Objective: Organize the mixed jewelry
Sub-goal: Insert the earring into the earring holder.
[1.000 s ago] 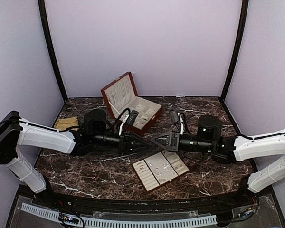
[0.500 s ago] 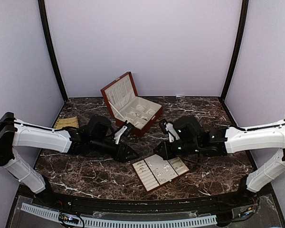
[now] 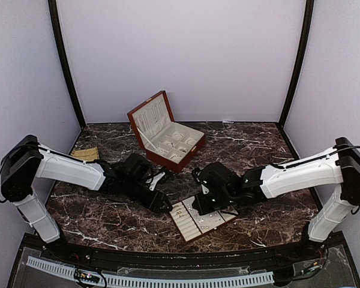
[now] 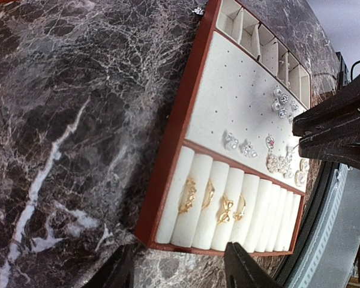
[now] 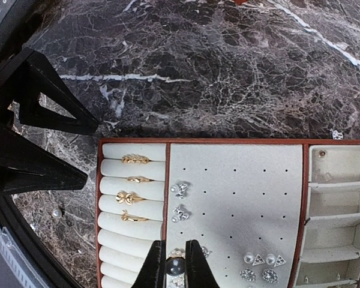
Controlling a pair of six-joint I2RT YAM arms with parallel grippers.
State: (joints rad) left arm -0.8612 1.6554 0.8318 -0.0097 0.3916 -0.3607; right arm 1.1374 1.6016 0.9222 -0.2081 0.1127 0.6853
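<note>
**Both arms down at the tray**

Since 1 second ago both arms have swung down from mid-air. The left gripper [image 4: 179, 273] hangs wide at the ring end of the tray [image 5: 228, 142]. The right gripper [image 5: 175, 264] pinches a pearl stud [image 5: 175, 266] above the mixed jewelry [image 5: 180, 190] on the pad.

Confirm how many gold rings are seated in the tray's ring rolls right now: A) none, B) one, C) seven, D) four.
D: four gold rings sit in separate grooves of the roll section at one end of the tray. The left wrist view shows the same four, with the other rolls bare.
</note>
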